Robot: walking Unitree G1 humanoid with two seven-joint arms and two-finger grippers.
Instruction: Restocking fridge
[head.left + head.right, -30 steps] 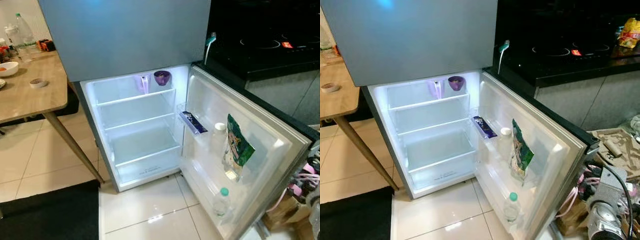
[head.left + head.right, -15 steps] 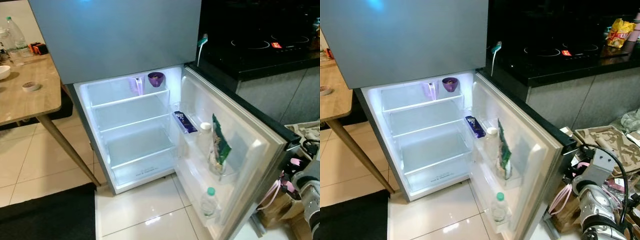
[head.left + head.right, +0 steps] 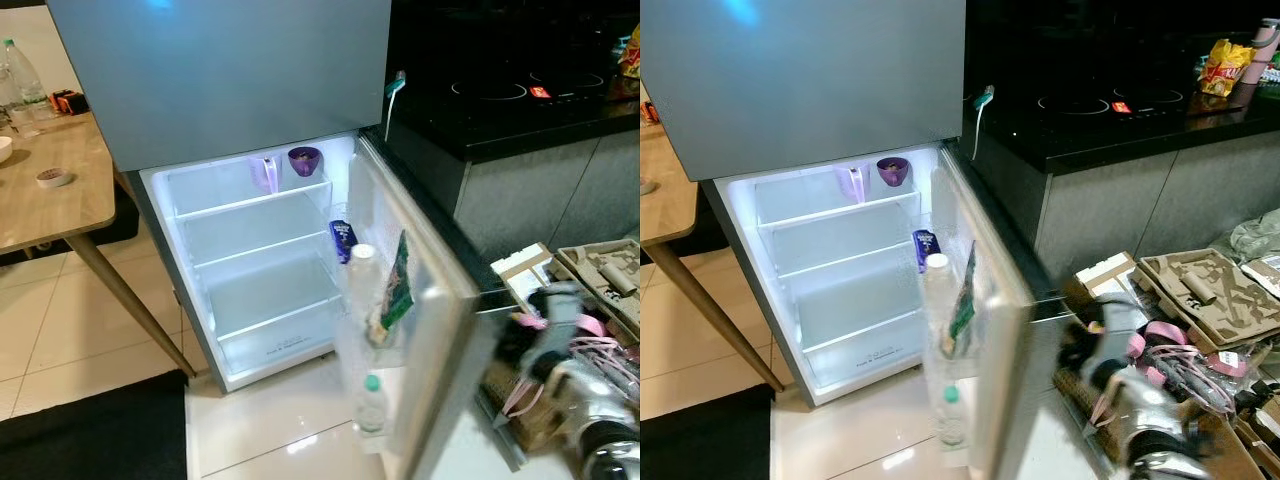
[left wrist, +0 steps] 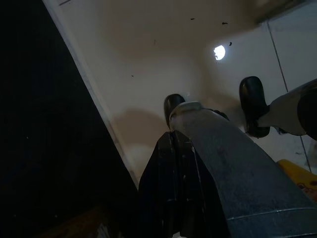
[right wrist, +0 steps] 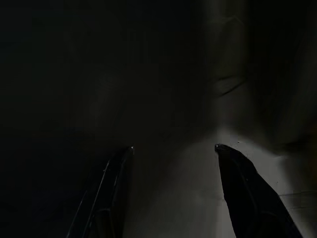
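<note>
A small fridge [image 3: 250,270] stands lit, its door [image 3: 430,330] swung partly out. The door racks hold a bottle [image 3: 371,402], a green packet [image 3: 397,290] and a blue carton [image 3: 342,238]. A purple cup [image 3: 304,160] sits on the top shelf. The right gripper [image 5: 173,148] has empty jaws spread apart in the dark; the left gripper [image 4: 173,144] points at pale floor, jaws unclear. A wooden tabletop [image 3: 50,190] stands left of the fridge.

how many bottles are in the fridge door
2: a white-capped bottle on the door's middle shelf beside the green packet, and a green-capped bottle on the lowest shelf. More may be hidden edge-on.
</note>
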